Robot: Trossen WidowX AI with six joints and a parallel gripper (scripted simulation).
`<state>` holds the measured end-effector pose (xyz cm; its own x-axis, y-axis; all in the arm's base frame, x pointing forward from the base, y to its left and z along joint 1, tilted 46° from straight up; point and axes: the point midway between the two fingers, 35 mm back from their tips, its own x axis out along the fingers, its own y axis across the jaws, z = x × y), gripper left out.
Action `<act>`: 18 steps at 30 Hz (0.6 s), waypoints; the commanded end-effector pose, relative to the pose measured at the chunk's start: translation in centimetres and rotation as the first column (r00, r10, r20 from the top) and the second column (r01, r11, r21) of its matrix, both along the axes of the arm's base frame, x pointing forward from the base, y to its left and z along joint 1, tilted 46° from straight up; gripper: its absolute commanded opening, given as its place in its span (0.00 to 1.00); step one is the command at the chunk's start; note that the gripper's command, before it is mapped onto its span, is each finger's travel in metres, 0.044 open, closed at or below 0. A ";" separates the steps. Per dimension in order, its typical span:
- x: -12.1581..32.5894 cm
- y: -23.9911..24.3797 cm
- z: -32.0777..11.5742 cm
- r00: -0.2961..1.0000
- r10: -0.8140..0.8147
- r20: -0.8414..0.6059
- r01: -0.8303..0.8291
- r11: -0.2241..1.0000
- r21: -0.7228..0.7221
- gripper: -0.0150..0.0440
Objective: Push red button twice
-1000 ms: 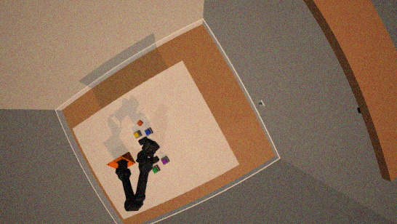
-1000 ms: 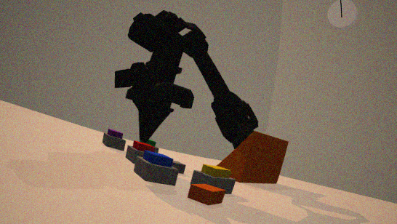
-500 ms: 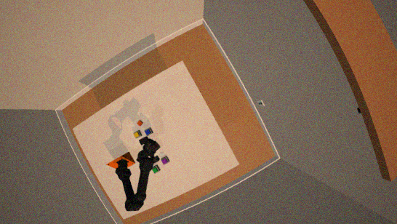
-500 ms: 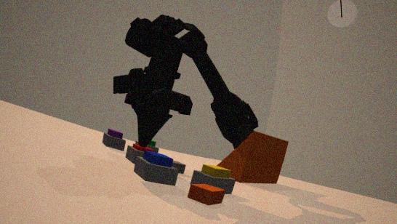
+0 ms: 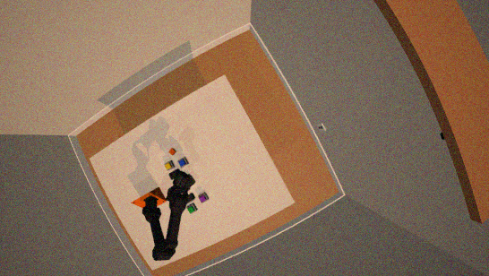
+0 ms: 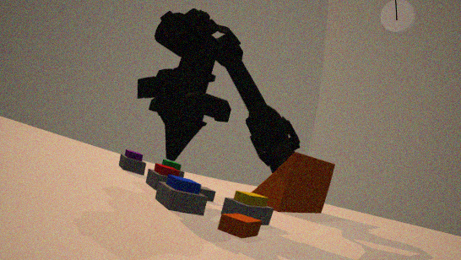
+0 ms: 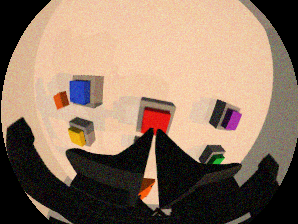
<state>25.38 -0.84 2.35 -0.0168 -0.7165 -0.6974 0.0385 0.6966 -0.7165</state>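
The red button has a red cap standing raised in a grey housing; in the top view the arm hides it. My gripper is shut and empty, pointing down. Its fingertips appear a little above the red cap, with a small gap in the exterior view. In the wrist view they overlap the cap's near edge.
Around it are blue, yellow, green and purple buttons. A small orange block lies beyond yellow. A larger orange block stands near the arm's base. Another grey housing is partly hidden behind blue.
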 end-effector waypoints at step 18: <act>0.1 20.4 -9.5 1.000 -0.003 0.014 0.003 1.000 0.024 0.93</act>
